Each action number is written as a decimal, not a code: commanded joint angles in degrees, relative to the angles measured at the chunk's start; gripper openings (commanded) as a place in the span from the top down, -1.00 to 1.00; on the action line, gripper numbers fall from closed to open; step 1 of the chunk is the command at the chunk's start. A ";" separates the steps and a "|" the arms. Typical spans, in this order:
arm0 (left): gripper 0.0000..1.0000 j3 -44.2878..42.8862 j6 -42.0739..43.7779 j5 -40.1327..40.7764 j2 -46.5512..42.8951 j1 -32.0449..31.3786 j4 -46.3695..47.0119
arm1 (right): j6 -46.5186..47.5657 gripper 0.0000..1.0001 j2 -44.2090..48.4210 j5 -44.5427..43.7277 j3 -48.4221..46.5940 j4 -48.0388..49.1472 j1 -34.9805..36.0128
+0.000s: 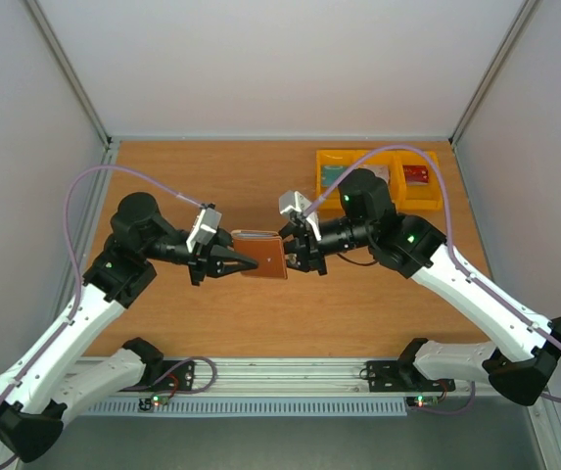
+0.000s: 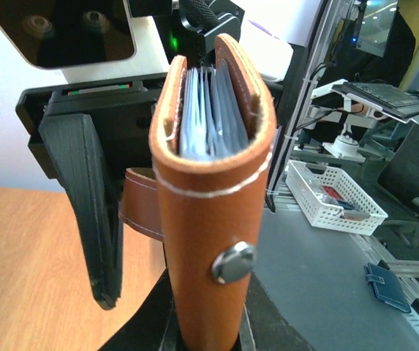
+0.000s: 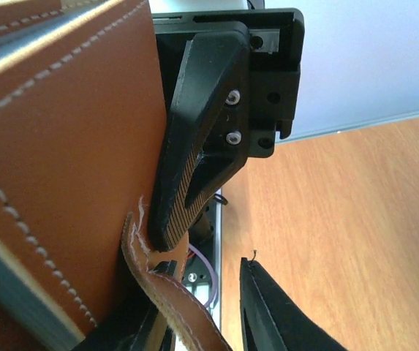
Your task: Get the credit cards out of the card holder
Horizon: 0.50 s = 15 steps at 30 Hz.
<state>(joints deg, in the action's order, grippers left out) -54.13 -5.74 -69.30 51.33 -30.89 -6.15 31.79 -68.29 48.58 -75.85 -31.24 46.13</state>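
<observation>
My left gripper (image 1: 244, 261) is clamped on the spine end of the card holder (image 1: 262, 253), holding it off the tabletop (image 1: 163, 313) above its middle. My right gripper (image 1: 293, 250) sits at the holder's other end, jaws apart: one finger (image 3: 267, 311) is clear of the leather, beside the snap tab (image 2: 142, 201). Pale edges (image 2: 203, 117) fill the holder's fold; I cannot tell cards from lining.

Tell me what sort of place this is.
Probably a robotics lab workcell: a wooden table walled by white panels, robot arms bolted to an aluminium rail, and past the table a grey bench with a white mesh basket.
</observation>
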 commanded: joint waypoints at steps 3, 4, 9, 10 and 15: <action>0.99 1.94 -1.16 5.16 1.07 -0.75 2.24 | -3.91 0.89 -0.26 2.00 0.62 8.88 1.78; 0.99 2.07 -1.33 5.63 0.97 -0.75 2.22 | -4.28 0.97 -0.08 1.43 0.77 9.13 1.77; 0.85 3.29 -3.34 11.80 -0.12 -0.75 1.60 | -5.46 0.98 0.87 -5.86 0.39 7.05 1.30; 0.83 3.39 -3.78 13.89 -0.29 -0.75 1.06 | -5.92 0.98 0.88 -7.60 0.38 6.26 1.06; -0.25 3.81 -3.22 22.41 -0.83 -0.75 0.36 | -10.17 0.98 0.63 -15.86 0.85 4.39 0.49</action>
<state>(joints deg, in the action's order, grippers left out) -51.88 -8.43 -57.30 50.26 -31.29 -4.95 25.93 -68.40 39.29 -74.54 -29.21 46.41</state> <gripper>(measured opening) 0.422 0.023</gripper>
